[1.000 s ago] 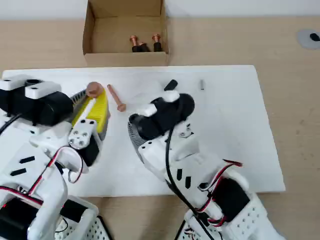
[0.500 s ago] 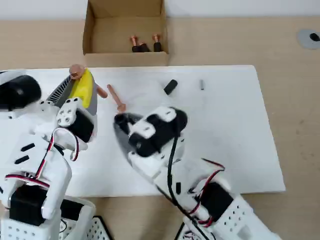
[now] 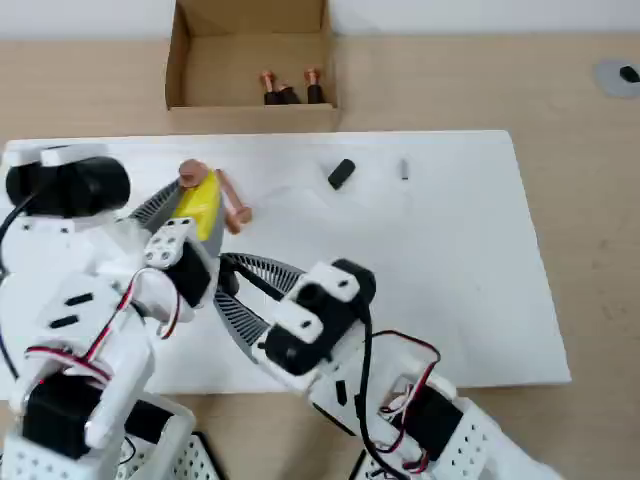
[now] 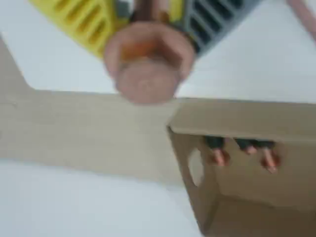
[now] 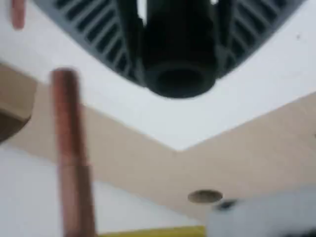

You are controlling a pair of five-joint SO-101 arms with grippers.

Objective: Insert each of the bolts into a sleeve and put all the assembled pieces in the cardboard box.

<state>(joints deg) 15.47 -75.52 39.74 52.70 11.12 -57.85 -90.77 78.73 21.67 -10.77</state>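
My left gripper (image 3: 189,183), with one yellow finger, is shut on a copper bolt (image 3: 190,172) and holds it above the white mat's left part; its hexagonal head (image 4: 148,64) faces the left wrist camera. Just in front of it, my right gripper (image 3: 226,284) is shut on a black sleeve (image 5: 180,54), whose open end points outward. That held bolt's shank (image 5: 71,153) stands beside the sleeve, apart from it. On the mat lie a loose bolt (image 3: 233,200) and a loose black sleeve (image 3: 341,173). The cardboard box (image 3: 180,60) holds several assembled pieces (image 3: 290,88).
The white mat (image 3: 450,260) covers most of the wooden table, and its right half is mostly bare. A small grey pin (image 3: 404,169) lies near the mat's far edge. A round grey fitting (image 3: 620,75) sits in the table at the far right.
My left gripper shifted slightly away to the left with the bolt, then came back toward the middle. My right gripper moved left and toward the front, ending beside the left one.
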